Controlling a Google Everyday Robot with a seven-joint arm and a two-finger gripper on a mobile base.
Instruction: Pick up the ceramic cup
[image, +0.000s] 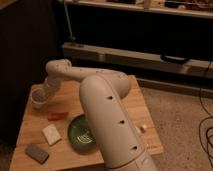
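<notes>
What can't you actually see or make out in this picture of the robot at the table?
- Camera view: the gripper at the small pale ceramic cup near the wooden table's far left; its grip is too blurred to tell.
- The round dark green bowl: its right side is hidden by the big white arm.
- The small pale bit at the table's right edge: too small to identify.

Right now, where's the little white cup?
The cup is at the table's far left edge, right at the pincer, beyond the red thing.
</notes>
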